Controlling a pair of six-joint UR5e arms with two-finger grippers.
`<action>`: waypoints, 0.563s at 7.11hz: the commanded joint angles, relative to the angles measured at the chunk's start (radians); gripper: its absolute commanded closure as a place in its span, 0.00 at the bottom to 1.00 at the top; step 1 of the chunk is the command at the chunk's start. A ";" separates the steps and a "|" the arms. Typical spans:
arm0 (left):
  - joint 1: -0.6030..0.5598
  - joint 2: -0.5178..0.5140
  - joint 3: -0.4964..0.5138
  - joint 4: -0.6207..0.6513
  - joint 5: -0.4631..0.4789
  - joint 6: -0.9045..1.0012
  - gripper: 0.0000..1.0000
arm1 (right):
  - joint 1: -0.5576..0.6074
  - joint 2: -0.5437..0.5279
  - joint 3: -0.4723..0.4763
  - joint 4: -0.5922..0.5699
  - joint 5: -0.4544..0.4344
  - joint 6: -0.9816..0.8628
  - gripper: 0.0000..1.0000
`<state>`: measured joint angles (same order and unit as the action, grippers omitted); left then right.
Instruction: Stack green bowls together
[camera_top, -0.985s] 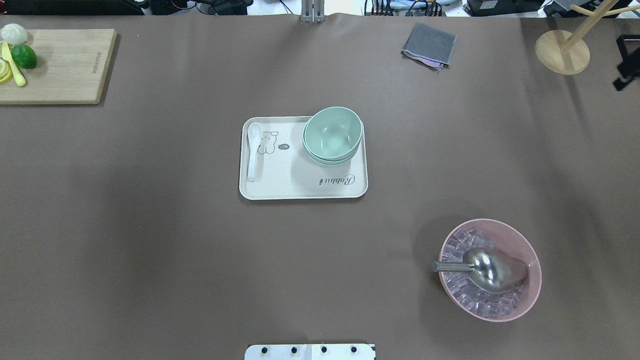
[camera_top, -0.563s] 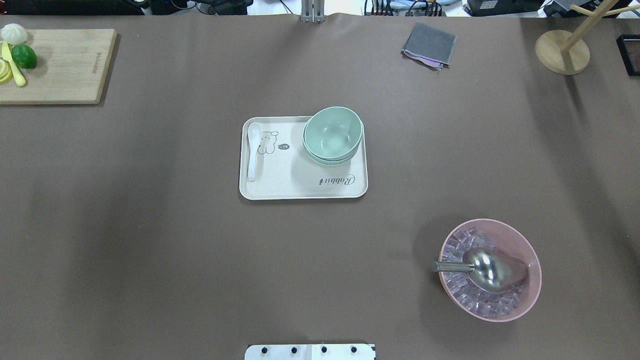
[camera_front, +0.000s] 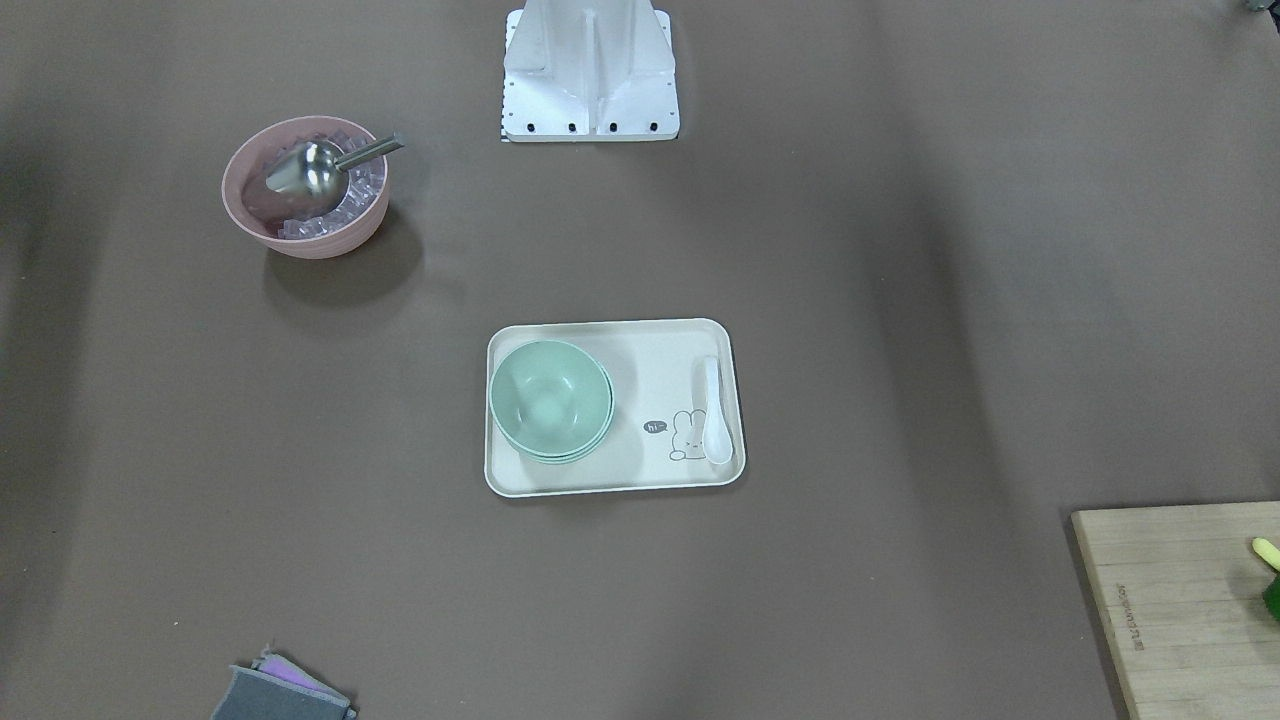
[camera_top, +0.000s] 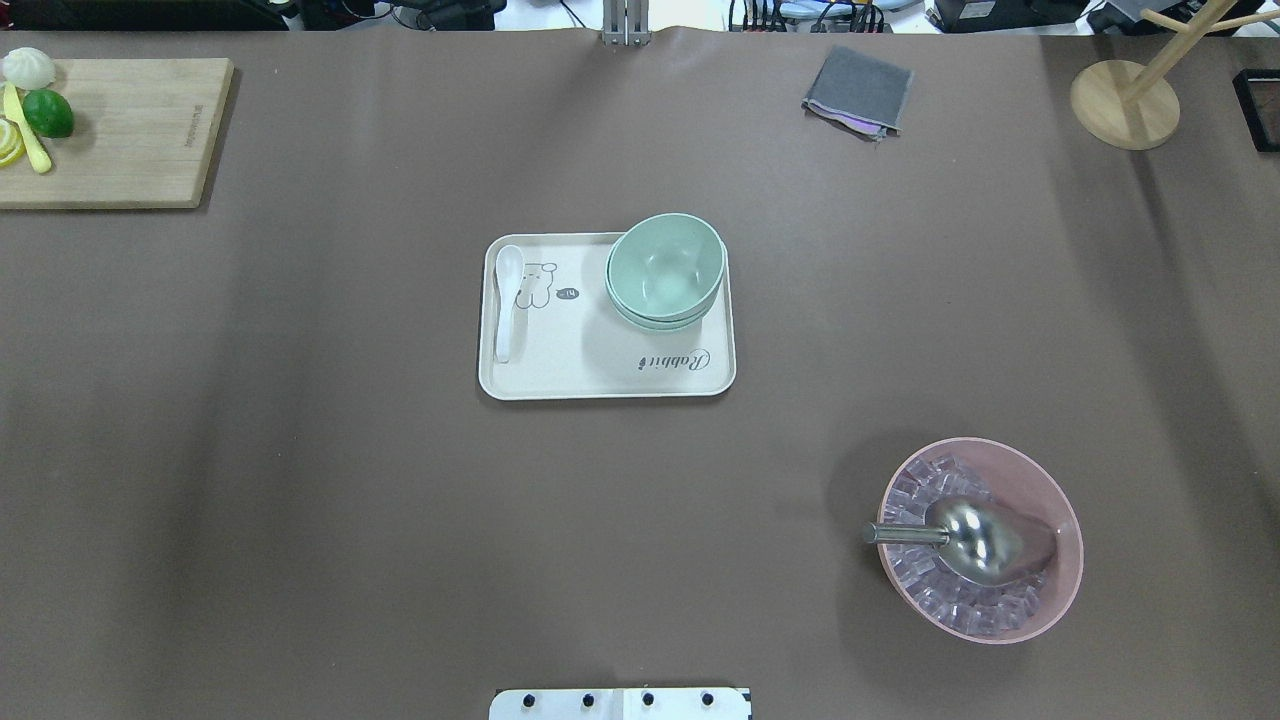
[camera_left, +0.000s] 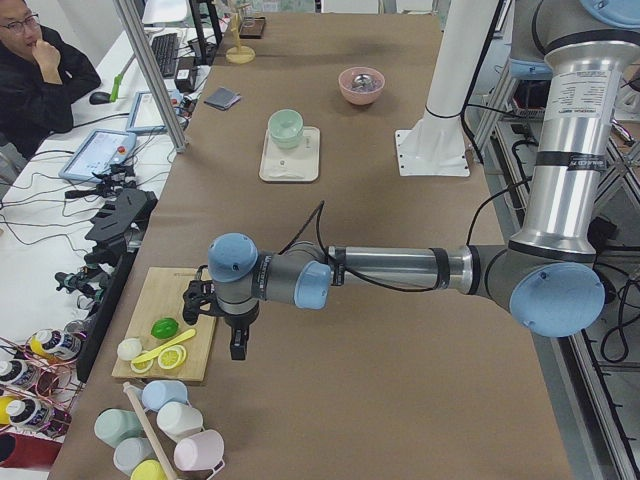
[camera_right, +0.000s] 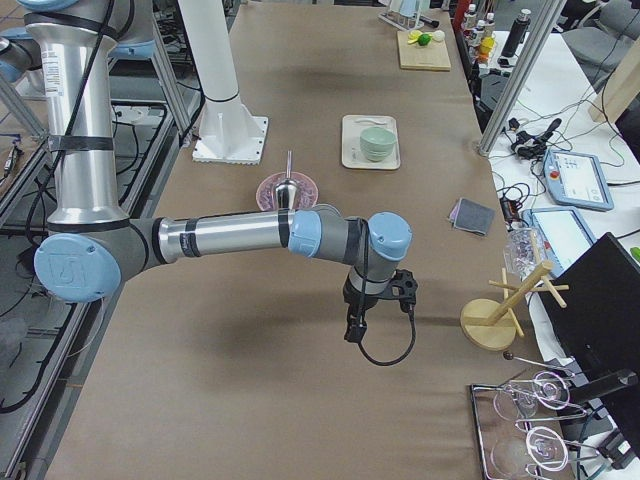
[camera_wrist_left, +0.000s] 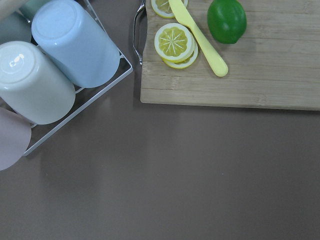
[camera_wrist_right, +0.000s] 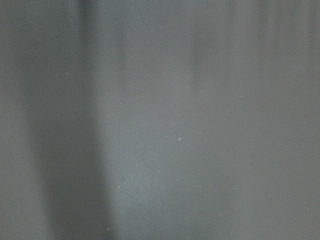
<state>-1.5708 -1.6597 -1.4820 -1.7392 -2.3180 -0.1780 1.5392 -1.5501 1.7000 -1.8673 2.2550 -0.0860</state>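
Left end: board (camera_top: 120, 130) with lime (camera_top: 48, 113) at the far left corner of the counter (camera_top: 300, 500). Our left fingers (camera_left: 238, 348) hang just beside the board. They show only in the side view, and the wrist view has none of them, so we cannot tell whether they are wide or narrow.

Centre: tray (camera_top: 600, 380), with the spoon (camera_top: 507, 300) along its left side. The green bowls (camera_top: 665, 268) sit nested in one stack at its far right corner. At least two rims show, but we can't count a third for sure.

Key relation: the stack lies right of the left fingers and left of the right ones, well apart from both. Neither arm is clearly nearer. The bowls are round, so no long axis matters.

Right: pink bowl (camera_top: 1060, 520) with ice, near side. Right fingers (camera_right: 351, 330) hang over bare counter near the wooden stand (camera_right: 492, 325). Side view only again, so we cannot tell their state.

Versus a second ago: a dark shape at the overhead's far right edge is gone, probably the right arm pulling out. Stack, tray and spoon are unmoved.

Our read: stacking looks done and both arms are parked.
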 joint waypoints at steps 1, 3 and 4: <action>0.003 0.006 0.005 0.001 0.002 -0.003 0.02 | 0.013 0.010 0.012 0.000 0.008 0.003 0.00; 0.003 0.006 0.005 0.001 0.002 -0.005 0.02 | 0.013 0.007 0.000 0.000 0.008 0.000 0.00; 0.005 0.005 0.006 0.001 0.003 -0.005 0.02 | 0.013 0.002 -0.022 0.029 0.006 -0.006 0.00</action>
<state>-1.5674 -1.6540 -1.4771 -1.7380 -2.3160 -0.1823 1.5519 -1.5439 1.6972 -1.8597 2.2622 -0.0867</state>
